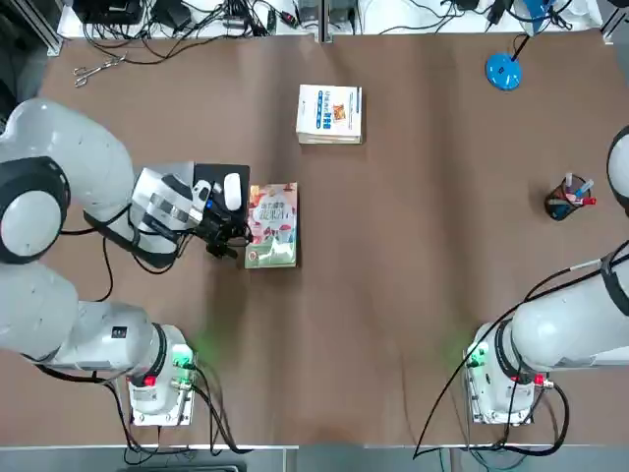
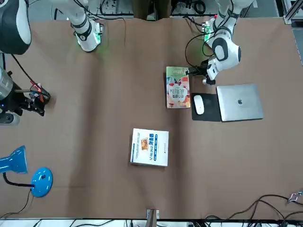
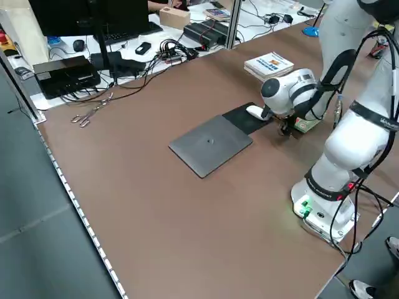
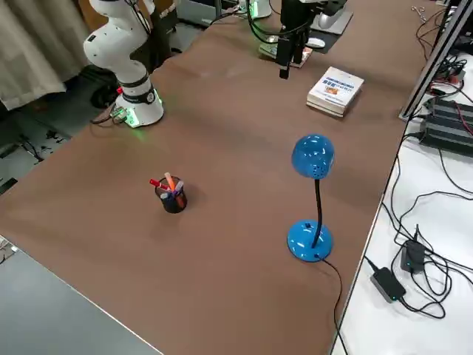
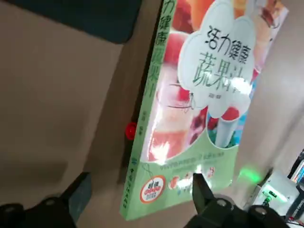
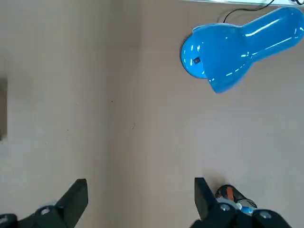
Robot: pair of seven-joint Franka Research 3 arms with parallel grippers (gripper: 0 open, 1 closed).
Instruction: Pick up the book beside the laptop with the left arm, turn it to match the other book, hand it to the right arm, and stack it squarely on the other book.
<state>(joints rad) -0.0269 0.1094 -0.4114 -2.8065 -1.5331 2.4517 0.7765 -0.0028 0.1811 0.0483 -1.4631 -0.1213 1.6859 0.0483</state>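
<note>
The book [image 1: 272,225] lies flat on the desk [image 1: 413,246] by the mouse pad [image 2: 206,106], w/ the left claw [image 5: 137,199] wide open at its green end, holding nothing; it looks thin, stiff, light & maybe slippery, so pinch its spine edge.

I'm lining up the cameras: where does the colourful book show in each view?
Top: colourful book left of centre, right of the mouse pad.
Front: upper centre, left of the pad.
Left side: right, mostly behind the arm.
Right side: top, under the gripper.
Left wrist: fills the centre.
Right wrist: not in it.
Shared landmark: the mouse pad.
</note>
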